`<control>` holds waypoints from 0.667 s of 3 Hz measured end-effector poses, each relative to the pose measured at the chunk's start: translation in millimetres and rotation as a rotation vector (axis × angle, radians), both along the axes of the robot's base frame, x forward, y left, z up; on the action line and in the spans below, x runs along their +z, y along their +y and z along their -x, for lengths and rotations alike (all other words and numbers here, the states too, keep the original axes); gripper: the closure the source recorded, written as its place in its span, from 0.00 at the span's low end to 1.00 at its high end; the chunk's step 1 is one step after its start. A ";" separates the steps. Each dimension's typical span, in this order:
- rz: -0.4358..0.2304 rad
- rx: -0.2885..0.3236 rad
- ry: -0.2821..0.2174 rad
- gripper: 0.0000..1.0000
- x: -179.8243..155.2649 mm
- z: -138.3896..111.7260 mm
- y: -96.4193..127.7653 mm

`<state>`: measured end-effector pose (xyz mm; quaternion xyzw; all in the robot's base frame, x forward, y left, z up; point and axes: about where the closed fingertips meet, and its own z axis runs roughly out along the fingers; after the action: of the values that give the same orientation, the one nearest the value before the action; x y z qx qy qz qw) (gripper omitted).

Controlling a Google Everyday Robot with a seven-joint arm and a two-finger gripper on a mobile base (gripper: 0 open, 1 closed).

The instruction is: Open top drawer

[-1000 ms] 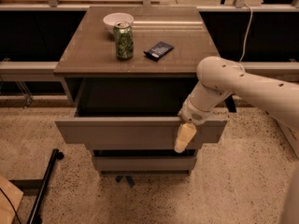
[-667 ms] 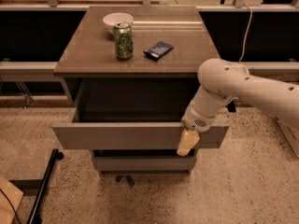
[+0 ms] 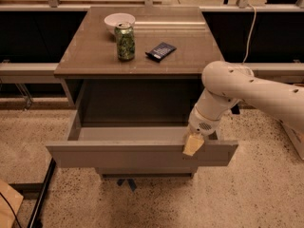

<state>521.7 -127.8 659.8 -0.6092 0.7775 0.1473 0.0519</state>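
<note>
Gripper rests on top drawer front edge; open drawer stretches leftward from it. Gripper spread: cannot tell.

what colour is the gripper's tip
Pale tan, in the camera view; the gripper rests at the top drawer front edge.

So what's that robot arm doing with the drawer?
The robot's pincer rests at the upper edge of the top drawer, on its front near the right end. The drawer stands far out, grey inside showing. On the cabinet top sit a green can, a white bowl and a dark flat packet.
</note>
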 end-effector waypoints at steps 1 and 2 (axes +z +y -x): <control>0.017 0.034 0.011 0.41 0.3 -3.3 7.5; 0.017 0.034 0.011 0.16 0.3 -3.2 7.5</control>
<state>524.8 -120.3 660.1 -0.6220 0.7685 0.1449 0.0397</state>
